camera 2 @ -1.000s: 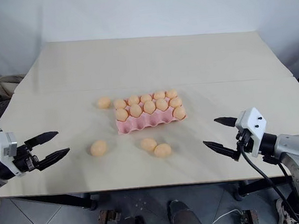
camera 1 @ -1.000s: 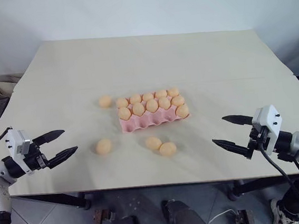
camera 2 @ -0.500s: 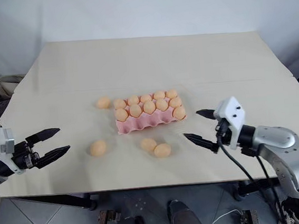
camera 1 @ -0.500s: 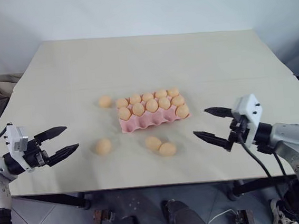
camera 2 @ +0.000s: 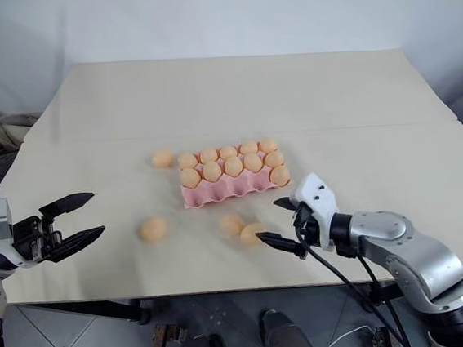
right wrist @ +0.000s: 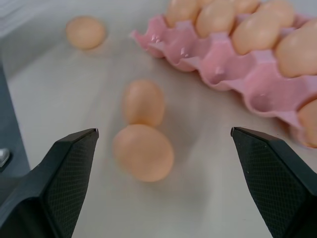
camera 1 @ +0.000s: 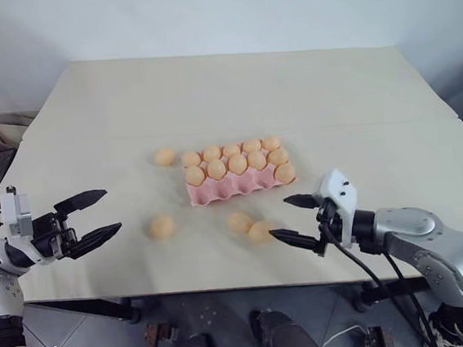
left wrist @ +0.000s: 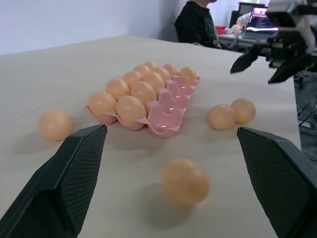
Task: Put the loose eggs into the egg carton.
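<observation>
Egg carton front row mostly empty (cups shadowed).

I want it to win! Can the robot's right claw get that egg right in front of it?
Probably yes. The right gripper is open and aimed at the nearest loose egg, with only bare table between them and nothing blocking.

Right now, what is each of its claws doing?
Left gripper: open, holding nothing.
Right gripper: open, holding nothing, beside a loose egg.
</observation>
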